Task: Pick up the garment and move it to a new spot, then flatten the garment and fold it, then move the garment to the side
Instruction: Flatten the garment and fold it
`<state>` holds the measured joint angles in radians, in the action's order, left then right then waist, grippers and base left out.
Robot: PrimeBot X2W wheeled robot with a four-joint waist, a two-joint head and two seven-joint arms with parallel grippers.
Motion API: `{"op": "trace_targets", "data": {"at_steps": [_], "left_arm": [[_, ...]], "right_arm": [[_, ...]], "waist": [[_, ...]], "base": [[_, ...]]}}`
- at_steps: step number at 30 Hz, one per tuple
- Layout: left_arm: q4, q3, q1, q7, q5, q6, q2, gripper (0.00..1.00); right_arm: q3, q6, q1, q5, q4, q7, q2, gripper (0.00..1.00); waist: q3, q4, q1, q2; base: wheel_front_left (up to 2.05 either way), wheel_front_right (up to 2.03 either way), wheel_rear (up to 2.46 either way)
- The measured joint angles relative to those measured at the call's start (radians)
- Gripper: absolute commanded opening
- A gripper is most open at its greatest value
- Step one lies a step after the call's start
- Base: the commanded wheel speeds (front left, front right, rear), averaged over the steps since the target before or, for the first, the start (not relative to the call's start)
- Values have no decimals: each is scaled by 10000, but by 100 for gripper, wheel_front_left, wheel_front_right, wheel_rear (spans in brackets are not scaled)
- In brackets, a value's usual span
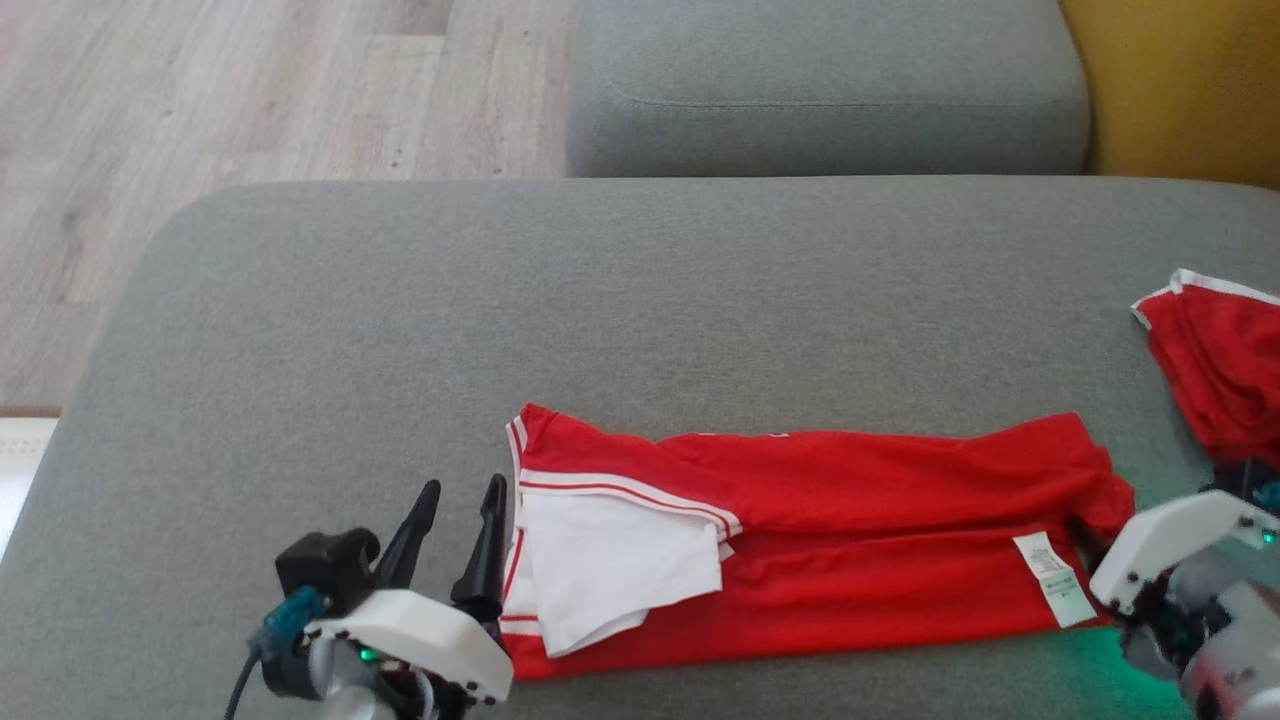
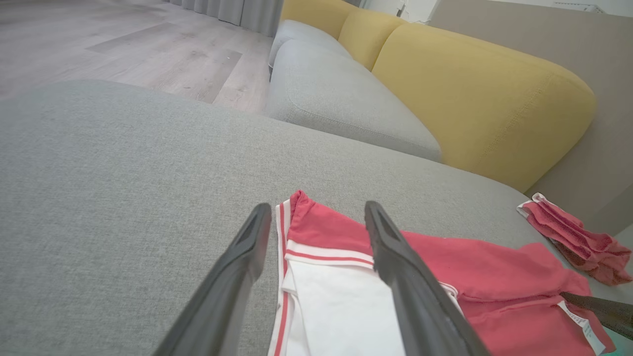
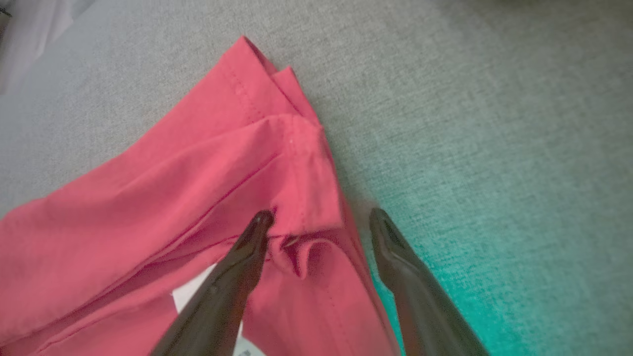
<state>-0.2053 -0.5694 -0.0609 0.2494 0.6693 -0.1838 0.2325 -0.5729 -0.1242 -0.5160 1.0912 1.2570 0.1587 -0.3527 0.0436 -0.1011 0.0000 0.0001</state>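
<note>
Red with white trim, the garment point(image 1: 850, 520) lay folded in a long strip on the grey sofa cushion point(image 1: 400, 300). The left hand point(image 1: 462, 484) stood spread wide at its left end, one finger over the white panel point(image 1: 610, 560), the other over bare cushion, grasping nothing. The right hand point(image 3: 321, 216), equally wide, straddled the garment's right edge with nothing clamped. Another red piece point(image 1: 1220, 370) lay apart at the right.

Nothing here can be read. A white care label point(image 1: 1052, 578) lies on the red garment point(image 1: 850, 520) near its right end. It carries faint grey lines of print, too small and blurred to make out.
</note>
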Motion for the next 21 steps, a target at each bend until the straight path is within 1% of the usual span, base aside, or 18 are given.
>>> {"op": "trace_targets", "data": {"at_steps": [2, 9, 10, 12, 13, 14, 16, 18, 21], "left_arm": [[-50, 15, 2, 0, -31, 4, -69, 100], [-253, 82, 2, 0, -173, 92, -148, 100], [-268, 90, 2, 0, -173, 94, -159, 100], [-297, 104, 2, 0, -173, 171, -174, 100], [-324, 121, 2, 0, -173, 171, -180, 100], [-343, 148, 2, 0, -173, 171, -182, 100], [-383, 253, 4, 0, -173, 171, -192, 100], [-412, 320, 5, 0, -174, 173, -194, 100], [-437, 343, 23, 0, -174, 180, -219, 100]], "right_arm": [[-6, 2, -222, 0, 144, 374, -6, 100], [270, 2, -292, 104, 261, 853, -19, 100], [316, 2, -291, 107, 261, 915, -25, 95], [414, 2, -291, 199, 278, 984, 0, 49], [431, 2, -285, 207, 307, 976, 12, 7], [464, 2, -281, 211, 320, 918, 31, 0], [491, 0, -261, 221, 349, 671, 138, 0], [522, 2, -255, 219, 410, 136, 282, 0], [546, 2, -249, 201, 384, -579, 282, 0]], "waist": [[-32, -66, 0, 0], [-118, -197, 0, 0], [-124, -213, 0, 0], [-123, -237, 0, 0], [-118, -247, 0, 0], [-110, -254, 0, 0], [-85, -256, 0, 0], [-44, -242, 0, 0], [24, -205, 0, 0]], "base": [[0, 0, 0], [0, 0, 0], [0, 0, 0], [0, 0, 0], [0, 0, 0], [0, 0, 0], [0, 0, 0], [0, 0, 0], [0, 0, 0]]}}
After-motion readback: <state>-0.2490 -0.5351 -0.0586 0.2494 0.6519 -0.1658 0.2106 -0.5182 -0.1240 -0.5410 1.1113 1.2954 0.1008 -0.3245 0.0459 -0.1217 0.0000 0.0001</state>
